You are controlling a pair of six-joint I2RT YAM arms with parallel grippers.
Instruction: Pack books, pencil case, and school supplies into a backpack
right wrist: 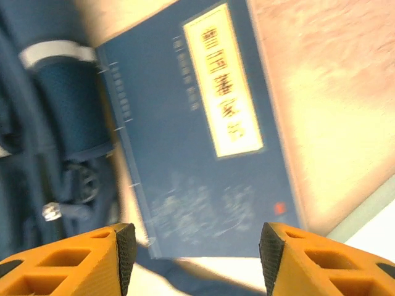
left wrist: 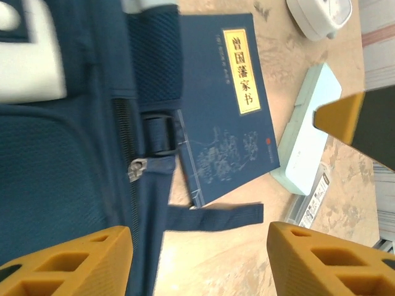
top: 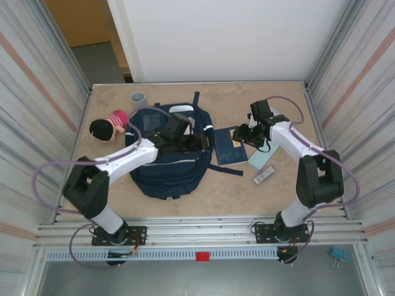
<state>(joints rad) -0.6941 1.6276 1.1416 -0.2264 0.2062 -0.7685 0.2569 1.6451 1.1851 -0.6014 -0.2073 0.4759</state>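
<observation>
The navy backpack (top: 170, 161) lies flat at the table's middle left. To its right lies the thin dark blue book (top: 229, 146) with a gold title label, cover up (left wrist: 225, 105) (right wrist: 203, 135). My left gripper (top: 199, 142) hovers over the backpack's right edge, open (left wrist: 199, 246), with a loose strap (left wrist: 213, 217) below it and nothing between its fingers. Just above the book's right side my right gripper (top: 242, 134) stands open (right wrist: 197, 246) and holds nothing. A pale teal flat pencil case (top: 262, 159) rests right of the book (left wrist: 308, 139).
A small labelled white item (top: 264, 176) lies in front of the teal case. A grey cup (top: 137, 97) and a pink-and-black soft thing (top: 108, 125) sit at the back left. Metal walls close in both sides. Bare tabletop (top: 210, 191) lies in front of the backpack.
</observation>
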